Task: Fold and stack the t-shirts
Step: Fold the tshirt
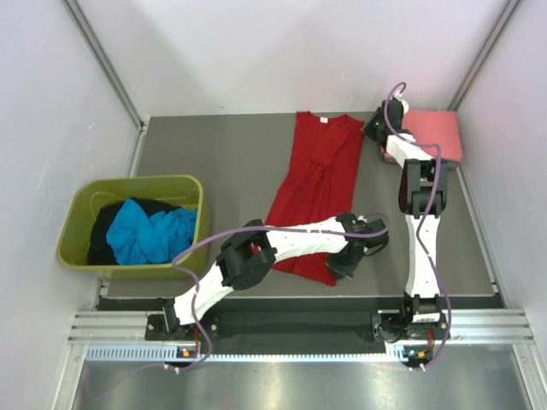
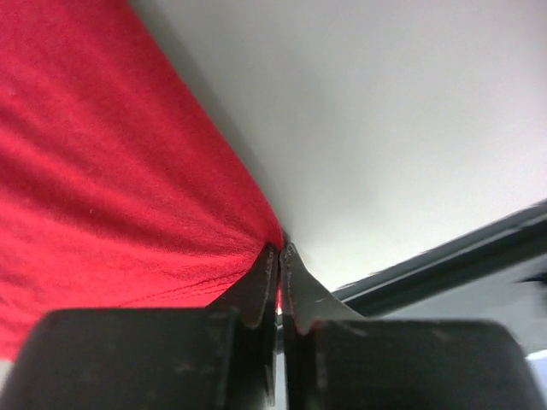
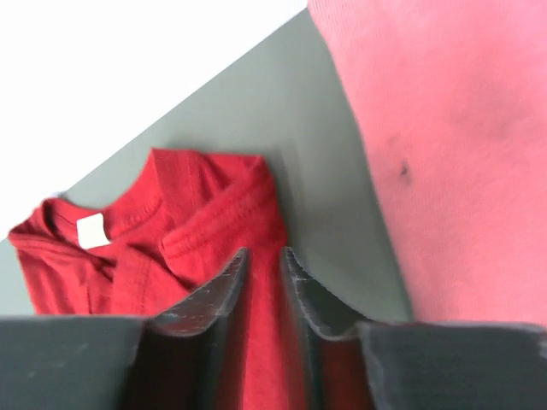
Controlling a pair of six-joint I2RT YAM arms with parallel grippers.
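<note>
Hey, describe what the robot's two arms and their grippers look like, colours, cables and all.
Both the left arm and the right arm are built of white links joined by bulky black joints. A thin purple cable runs loosely along each. The left gripper and the right gripper each have two black, tapered fingers with scuffed, greyish inner edges.

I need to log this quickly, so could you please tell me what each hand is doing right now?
Left hand: closed on the red t-shirt at its edge.
Right hand: slightly open over that shirt's shoulder.
</note>
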